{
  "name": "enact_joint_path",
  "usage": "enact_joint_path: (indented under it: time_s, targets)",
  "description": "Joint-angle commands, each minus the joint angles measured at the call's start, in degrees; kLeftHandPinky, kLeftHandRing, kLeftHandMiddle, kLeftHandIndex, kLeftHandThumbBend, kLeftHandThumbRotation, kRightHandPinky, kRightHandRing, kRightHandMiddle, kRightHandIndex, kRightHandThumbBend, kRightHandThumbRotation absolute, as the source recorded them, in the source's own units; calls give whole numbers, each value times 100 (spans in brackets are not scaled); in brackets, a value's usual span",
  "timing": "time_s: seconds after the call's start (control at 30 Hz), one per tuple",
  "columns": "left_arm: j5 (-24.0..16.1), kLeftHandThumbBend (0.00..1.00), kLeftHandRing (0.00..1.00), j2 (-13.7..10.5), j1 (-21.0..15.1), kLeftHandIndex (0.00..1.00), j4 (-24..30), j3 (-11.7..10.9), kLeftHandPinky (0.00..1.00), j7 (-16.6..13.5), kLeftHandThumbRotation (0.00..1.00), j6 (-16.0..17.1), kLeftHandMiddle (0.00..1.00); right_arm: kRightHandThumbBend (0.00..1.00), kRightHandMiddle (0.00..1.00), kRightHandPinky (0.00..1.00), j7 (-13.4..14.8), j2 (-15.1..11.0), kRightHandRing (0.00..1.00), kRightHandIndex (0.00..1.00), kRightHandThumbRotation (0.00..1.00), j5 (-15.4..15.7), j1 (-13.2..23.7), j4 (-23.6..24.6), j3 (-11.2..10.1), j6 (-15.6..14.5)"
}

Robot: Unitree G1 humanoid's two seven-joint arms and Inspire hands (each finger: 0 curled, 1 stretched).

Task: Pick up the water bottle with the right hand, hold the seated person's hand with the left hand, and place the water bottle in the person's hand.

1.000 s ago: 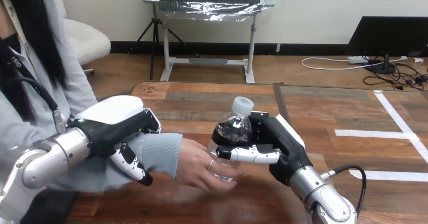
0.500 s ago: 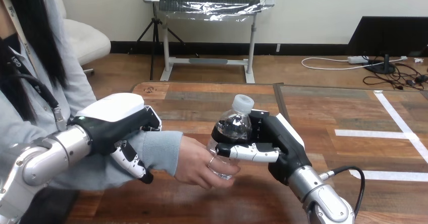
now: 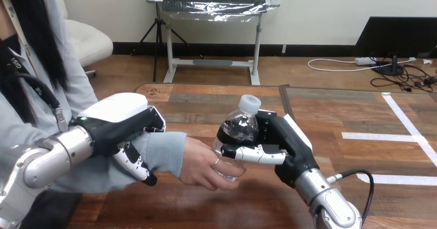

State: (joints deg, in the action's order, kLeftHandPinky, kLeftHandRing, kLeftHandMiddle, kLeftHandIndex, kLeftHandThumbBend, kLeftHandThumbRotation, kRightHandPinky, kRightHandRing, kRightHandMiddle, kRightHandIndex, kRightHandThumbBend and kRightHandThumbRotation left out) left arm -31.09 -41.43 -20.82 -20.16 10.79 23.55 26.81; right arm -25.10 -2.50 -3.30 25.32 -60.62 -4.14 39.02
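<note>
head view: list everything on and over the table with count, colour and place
water bottle: one, clear with a white cap, upright above the table's middle
wooden table: one, brown, across the view
tape strips: several, white, on the wood at the right
person's hand: one, from a grey sleeve at the left, wrapped round the bottle's bottom
left hand: one, black and white, fingers curled round the person's forearm
right hand: one, black and white, fingers curled round the bottle's middle
</note>
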Motion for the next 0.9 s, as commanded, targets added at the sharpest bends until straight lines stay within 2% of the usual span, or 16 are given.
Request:
enact_joint_path:
  time_s: [0.0,0.4,0.7,0.8,0.87]
  targets:
    - [262,85,27,123,-1029,32,589,-237,22,-236,0,177,33,82,41,29,28,219,34,46,0,88,826,155,151,349]
    - [235,84,30,65,-953,36,527,-263,24,-315,0,267,36,85,46,32,127,189,38,47,0,86,830,156,131,274]
    - [167,88,39,32,-808,45,633,-321,34,-412,3,175,44,90,56,45,298,78,51,58,2,271,831,132,190,355]
    - [176,89,42,22,-754,49,668,-336,38,-440,6,140,47,89,59,50,416,18,55,62,6,411,838,118,231,379]
    - [187,91,46,19,-721,53,706,-346,42,-434,9,90,51,89,62,56,498,-13,59,66,13,493,842,113,255,375]
